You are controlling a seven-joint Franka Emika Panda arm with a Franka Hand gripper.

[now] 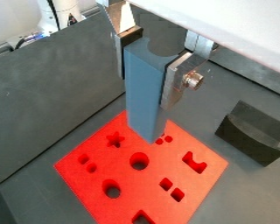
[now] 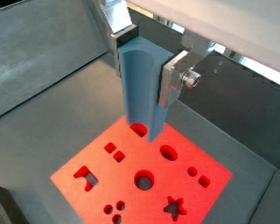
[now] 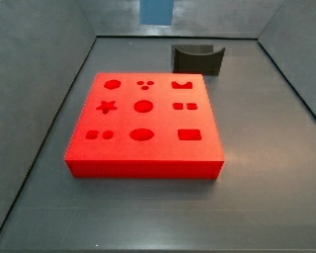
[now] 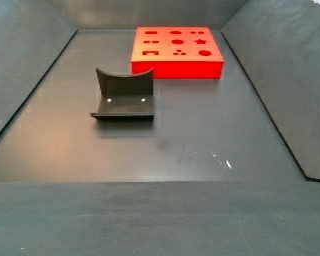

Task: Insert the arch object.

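Observation:
My gripper [image 1: 146, 61] is shut on the arch object [image 1: 145, 101], a long blue-grey block with a semicircular notch in its upper end. It hangs upright between the silver fingers [image 1: 178, 77], above the red board [image 1: 108, 166]. Both wrist views show it, with the gripper [image 2: 146, 66] clamping the block [image 2: 143, 96] near its top. The block's lower end hovers over the board's edge [image 2: 213, 188], apart from it. In a side view only the block's tip [image 3: 157, 10] shows, behind the board [image 3: 145, 148]. The board has several shaped holes, one arch-shaped [image 3: 188, 87].
The dark fixture [image 3: 197, 59] stands on the floor beside the board; it also shows in a wrist view [image 1: 254, 131] and in a side view [image 4: 123, 95]. Grey walls [image 3: 42, 109] enclose the floor. The board lies at the far end [image 4: 176, 68].

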